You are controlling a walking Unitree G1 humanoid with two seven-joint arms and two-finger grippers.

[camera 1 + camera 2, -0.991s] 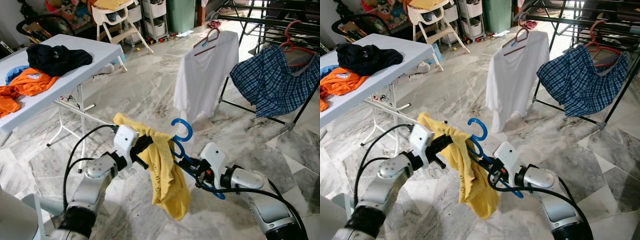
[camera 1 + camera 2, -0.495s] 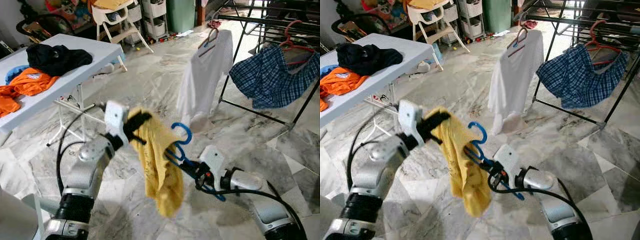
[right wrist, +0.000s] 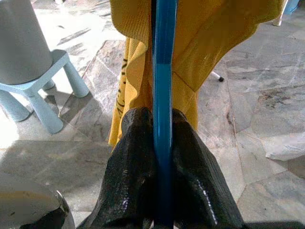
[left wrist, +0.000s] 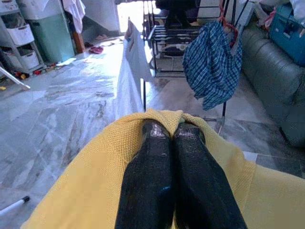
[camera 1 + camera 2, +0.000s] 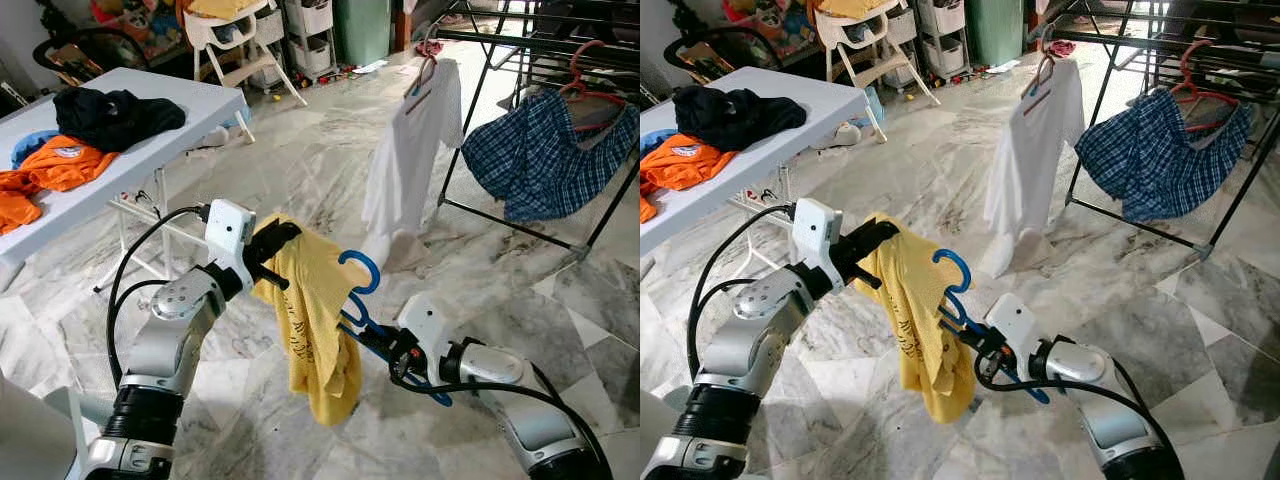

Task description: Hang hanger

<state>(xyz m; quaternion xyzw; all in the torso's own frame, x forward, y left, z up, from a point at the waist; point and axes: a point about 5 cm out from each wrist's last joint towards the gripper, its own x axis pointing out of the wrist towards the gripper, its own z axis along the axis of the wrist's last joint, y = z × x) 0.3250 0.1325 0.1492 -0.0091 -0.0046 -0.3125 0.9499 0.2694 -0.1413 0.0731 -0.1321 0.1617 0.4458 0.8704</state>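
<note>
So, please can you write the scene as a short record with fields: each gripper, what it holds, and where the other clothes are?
left gripper: shut on the yellow shirt, holding it up by its top edge
right gripper: shut on the blue hanger, hook pointing up, beside the yellow shirt
drying rack: ahead on the right, carrying a white shirt and a blue plaid shirt, each on a hanger
white table: on the left, with a black garment and an orange garment
floor: marble tiles

Blue hanger [image 5: 362, 300] half under yellow shirt [image 5: 312, 320]
</note>
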